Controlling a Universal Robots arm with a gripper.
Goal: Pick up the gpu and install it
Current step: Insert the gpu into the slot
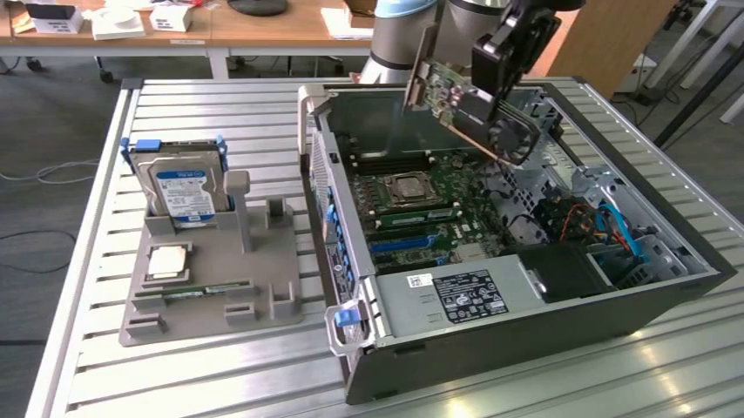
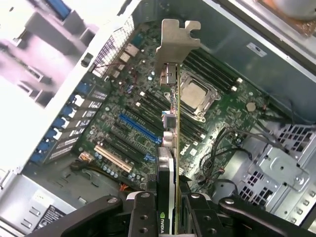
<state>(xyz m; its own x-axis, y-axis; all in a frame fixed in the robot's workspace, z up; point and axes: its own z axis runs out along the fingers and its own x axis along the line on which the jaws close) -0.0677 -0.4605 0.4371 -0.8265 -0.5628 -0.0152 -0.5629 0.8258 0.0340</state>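
Slatted aluminium table (image 1: 209,374), with a dark grey tower computer case (image 1: 546,348) lying on its side on it, side panel off.

Black two-finger gripper (image 1: 497,97) (image 2: 170,210) hangs above the open case, toward its rear end. Its jaws are clamped on the gpu (image 1: 454,94) (image 2: 171,123), a thin card with a green board, a dark round fan and a pale metal bracket strip (image 1: 415,83) (image 2: 174,54) at one end. In the wrist view the black fingers (image 2: 143,217) press on both faces of the card.

The card is in the air, tilted, clear of the green motherboard (image 1: 424,209) (image 2: 133,113) and touching nothing but the gripper. In the wrist view it runs edge-on over the expansion slots, just beside the long blue slot (image 2: 138,128), with the metal-framed processor socket (image 1: 407,187) (image 2: 197,96) on the card's other side.

Silver power supply box with a black label (image 1: 459,296) sits in the case's near end.

Toward the exterior view's left, right beside the case: a grey plastic fixture (image 1: 250,287). A silver hard drive with a blue label (image 1: 180,187) stands upright in it.
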